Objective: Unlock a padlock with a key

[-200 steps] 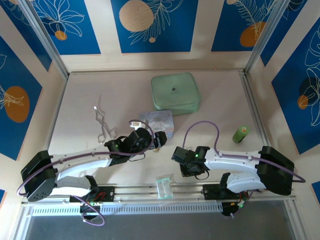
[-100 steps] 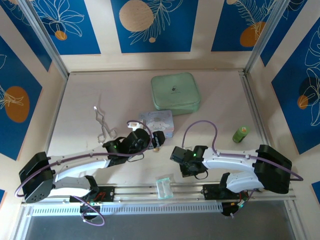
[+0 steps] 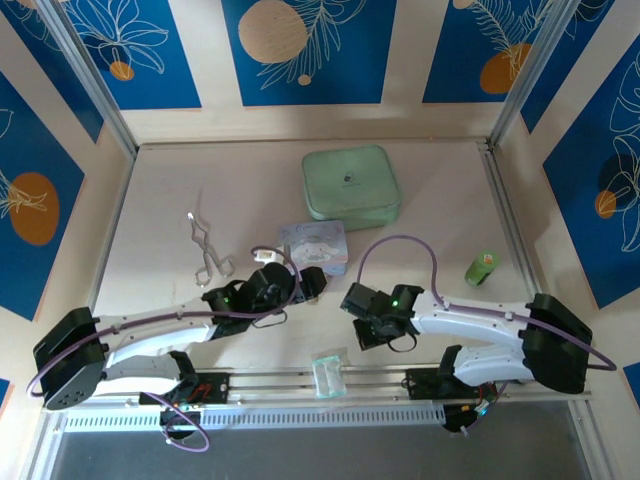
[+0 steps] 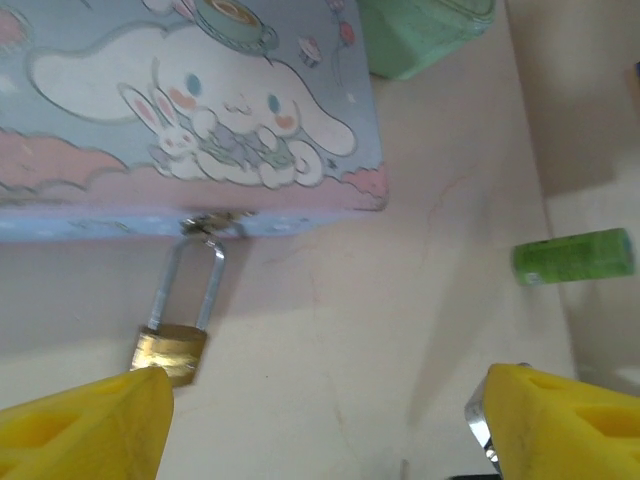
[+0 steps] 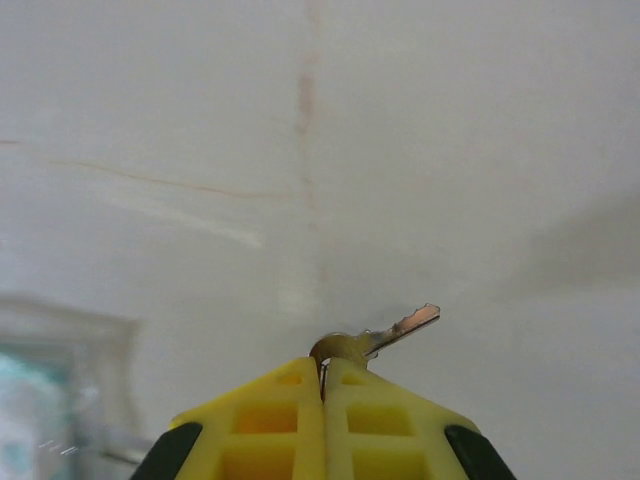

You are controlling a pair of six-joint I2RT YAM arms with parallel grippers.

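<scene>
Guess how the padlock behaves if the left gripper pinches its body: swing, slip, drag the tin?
Likely pivots, not slides: the padlock is hooked by its thin shackle to the front edge of the tin. Its small brass body looks smooth, so it may slip between the fingers of the open left gripper. A hard pull could drag the tin.

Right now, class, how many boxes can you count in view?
2. A pale green box at the back centre; a cartoon-printed box just in front of it. The arms may hide others.
</scene>
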